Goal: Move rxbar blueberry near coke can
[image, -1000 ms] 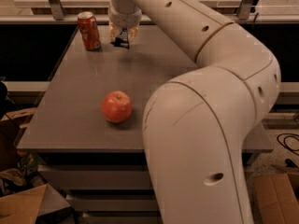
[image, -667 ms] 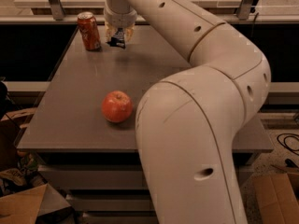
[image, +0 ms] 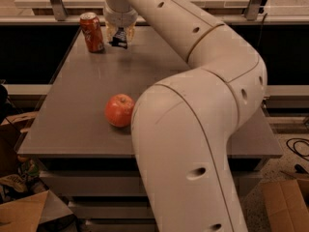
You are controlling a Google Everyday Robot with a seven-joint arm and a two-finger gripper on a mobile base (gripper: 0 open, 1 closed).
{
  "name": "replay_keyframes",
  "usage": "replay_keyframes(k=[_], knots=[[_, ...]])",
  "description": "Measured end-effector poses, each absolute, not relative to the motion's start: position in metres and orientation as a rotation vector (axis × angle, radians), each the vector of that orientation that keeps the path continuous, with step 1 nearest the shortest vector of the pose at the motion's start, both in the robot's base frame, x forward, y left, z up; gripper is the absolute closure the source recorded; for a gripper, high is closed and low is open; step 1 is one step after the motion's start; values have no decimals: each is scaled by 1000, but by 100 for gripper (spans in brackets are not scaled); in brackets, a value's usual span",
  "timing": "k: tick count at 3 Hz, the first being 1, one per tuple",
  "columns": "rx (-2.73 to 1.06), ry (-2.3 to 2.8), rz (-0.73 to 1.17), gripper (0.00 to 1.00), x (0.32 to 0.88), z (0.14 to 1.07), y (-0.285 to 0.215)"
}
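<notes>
The coke can stands upright at the far left of the grey table. My gripper hangs just to the right of the can, close above the table top. It is opening around the rxbar blueberry, a dark bar with pale lettering that shows between the fingers and pokes out below them. The bar is a short gap from the can and does not touch it. My white arm reaches from the lower right up across the table to that spot.
A red apple lies near the table's front, left of my arm. Cardboard boxes and clutter sit on the floor at the lower left, another box at the lower right. Railings and posts run behind the table.
My gripper has carried the bar a little to the left, closer to the can. The can and the apple have not moved.
</notes>
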State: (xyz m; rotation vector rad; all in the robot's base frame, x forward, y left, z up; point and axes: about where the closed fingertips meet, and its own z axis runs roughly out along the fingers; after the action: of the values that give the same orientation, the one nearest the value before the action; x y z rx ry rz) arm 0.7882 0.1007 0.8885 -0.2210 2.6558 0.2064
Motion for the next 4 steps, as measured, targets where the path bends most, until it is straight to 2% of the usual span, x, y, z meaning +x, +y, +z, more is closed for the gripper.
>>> replay_keyframes(k=[1,2,4], knots=[[-214,2658,210,15,789,889,102],[-208,2658,212,0,790,891,102],[-175,2649,197,0,793,906,100]])
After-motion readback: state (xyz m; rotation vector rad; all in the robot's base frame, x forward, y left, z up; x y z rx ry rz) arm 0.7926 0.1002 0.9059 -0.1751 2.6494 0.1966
